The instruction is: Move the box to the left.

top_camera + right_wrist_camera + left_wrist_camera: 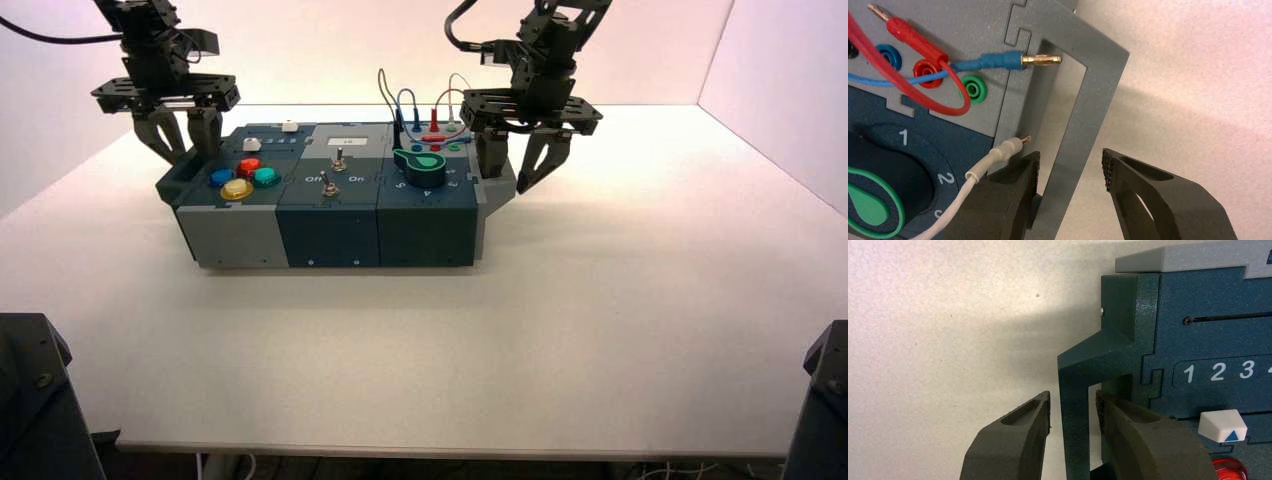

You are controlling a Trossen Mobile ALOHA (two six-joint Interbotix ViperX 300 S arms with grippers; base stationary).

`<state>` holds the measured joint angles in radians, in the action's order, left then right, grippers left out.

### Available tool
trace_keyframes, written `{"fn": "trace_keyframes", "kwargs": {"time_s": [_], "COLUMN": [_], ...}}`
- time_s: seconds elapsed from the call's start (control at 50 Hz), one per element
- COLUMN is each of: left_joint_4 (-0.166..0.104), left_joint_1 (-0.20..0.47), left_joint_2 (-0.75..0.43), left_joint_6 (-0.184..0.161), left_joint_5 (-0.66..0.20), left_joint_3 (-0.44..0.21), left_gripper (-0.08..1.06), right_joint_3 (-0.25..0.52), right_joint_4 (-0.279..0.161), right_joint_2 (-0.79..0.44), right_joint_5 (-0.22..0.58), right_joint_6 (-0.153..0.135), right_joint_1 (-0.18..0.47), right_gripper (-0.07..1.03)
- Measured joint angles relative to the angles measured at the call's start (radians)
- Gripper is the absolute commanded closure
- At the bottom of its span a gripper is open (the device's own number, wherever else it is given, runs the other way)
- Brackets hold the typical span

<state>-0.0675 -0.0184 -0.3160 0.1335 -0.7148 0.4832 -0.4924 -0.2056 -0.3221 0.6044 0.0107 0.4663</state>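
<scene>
The box [330, 215], teal and grey, stands on the white table left of centre, with coloured buttons [243, 176], toggle switches [329, 184] and a green dial [420, 162] on top. My left gripper [185, 135] is at its left end. In the left wrist view the left gripper [1073, 410] is open astride the teal handle [1075, 375], with a gap on each side. My right gripper [520, 165] is at the right end. In the right wrist view the right gripper [1071, 165] is open astride the grey handle [1088, 110], touching neither face.
Looped red [913, 37], blue [993, 62] and white [998, 152] wires plug in near the right handle. A white slider cap [1223, 425] sits by the left handle. The white tabletop [600, 330] is walled at the back and sides. Dark robot parts [35, 400] stand at the front corners.
</scene>
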Motion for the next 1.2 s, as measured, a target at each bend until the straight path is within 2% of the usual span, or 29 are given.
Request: {"fn": "trace_keyframes", "kwargs": {"time_s": [0.46,1.2], "left_joint_4": [0.0,0.0], "left_joint_1": [0.0,0.002], "left_joint_2": [0.032,0.242], "left_joint_6": [0.009,0.028], "left_joint_5": [-0.06,-0.133], "left_joint_3": [-0.031,-0.017], "left_gripper": [0.46,0.46], "right_joint_3": [0.005,0.015], "right_joint_4": [0.002,0.021], "right_joint_2": [0.044,0.209], "right_joint_5": [0.038,0.089], "right_joint_6": [0.0,0.0], "right_joint_1": [0.002,0.031], "right_gripper": [0.3,0.3]}}
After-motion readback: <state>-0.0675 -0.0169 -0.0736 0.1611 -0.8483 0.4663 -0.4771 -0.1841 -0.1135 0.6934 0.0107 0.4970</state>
